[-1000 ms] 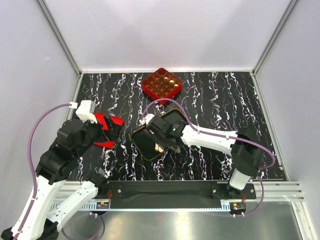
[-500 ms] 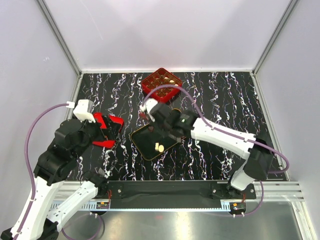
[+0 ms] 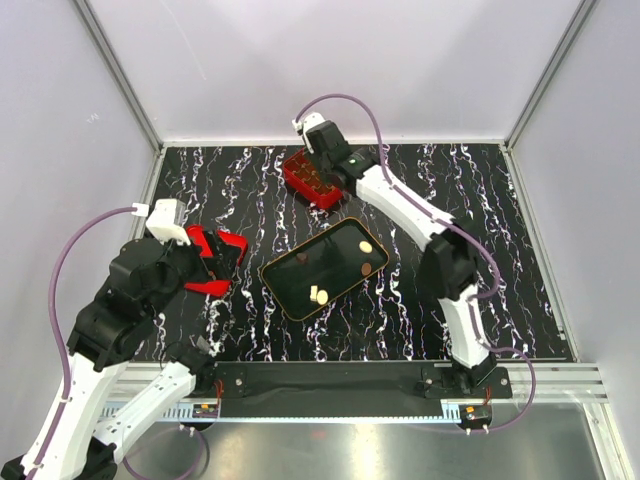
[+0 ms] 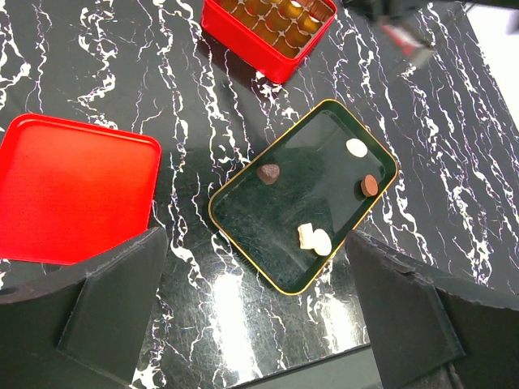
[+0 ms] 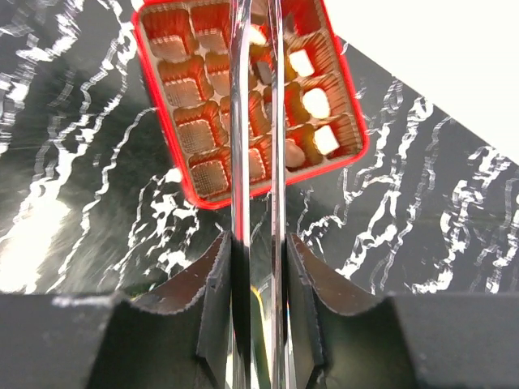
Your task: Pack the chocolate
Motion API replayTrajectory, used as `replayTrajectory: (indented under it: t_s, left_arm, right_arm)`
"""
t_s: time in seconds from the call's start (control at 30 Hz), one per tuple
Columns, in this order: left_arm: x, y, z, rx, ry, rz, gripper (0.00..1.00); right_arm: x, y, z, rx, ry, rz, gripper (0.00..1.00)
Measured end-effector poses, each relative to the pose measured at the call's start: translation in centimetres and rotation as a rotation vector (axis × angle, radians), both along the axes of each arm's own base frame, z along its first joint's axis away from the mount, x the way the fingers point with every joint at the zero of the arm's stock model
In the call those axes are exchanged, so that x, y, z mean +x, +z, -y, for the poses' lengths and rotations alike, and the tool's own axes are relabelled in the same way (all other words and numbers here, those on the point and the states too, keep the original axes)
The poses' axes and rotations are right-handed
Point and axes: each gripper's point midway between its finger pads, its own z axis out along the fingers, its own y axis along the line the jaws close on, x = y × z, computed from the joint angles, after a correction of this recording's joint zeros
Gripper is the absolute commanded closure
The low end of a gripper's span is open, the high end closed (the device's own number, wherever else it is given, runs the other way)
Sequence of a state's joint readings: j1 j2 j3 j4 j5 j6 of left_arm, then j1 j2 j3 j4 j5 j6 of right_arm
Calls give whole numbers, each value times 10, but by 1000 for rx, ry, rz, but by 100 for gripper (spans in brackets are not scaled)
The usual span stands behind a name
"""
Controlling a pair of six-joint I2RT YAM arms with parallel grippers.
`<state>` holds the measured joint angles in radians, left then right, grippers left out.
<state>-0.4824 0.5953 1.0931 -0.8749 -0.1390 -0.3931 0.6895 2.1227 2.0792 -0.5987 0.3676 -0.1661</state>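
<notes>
Overhead and wrist views, red box (image 4: pixel 243 40) common

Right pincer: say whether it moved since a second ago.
Yes. The right pincer left the black gold-rimmed rectangular tray and went farther back, over the red square gridded box.

There was the black, white-veined desk (image 3: pixel 450 200), three things flat on it! Red gridded box (image 4: pixel 243 42) at the far edge, gold-rimmed black tray (image 4: pixel 316 186) lying askew in the middle, red lid (image 4: pixel 73 190) well left of the tray.
</notes>
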Motion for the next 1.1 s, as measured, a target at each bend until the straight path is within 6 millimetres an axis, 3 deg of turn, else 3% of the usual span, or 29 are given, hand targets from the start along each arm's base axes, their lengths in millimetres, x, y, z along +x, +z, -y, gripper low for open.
replayTrajectory:
  t_s: [0.17, 0.37, 0.73, 1.1]
  left_arm:
    - [0, 0, 0, 0, 0, 0, 1]
    - [0, -2, 0, 3, 1, -3, 1]
    - [2, -4, -1, 11, 7, -10, 1]
    - [2, -5, 0, 12, 7, -13, 1]
  right_arm:
    - [20, -49, -6, -40, 2, -56, 65]
    - [29, -76, -13, -33, 20, -83, 65]
    - [41, -101, -19, -25, 27, -93, 53]
    - [46, -91, -15, -30, 27, -75, 53]
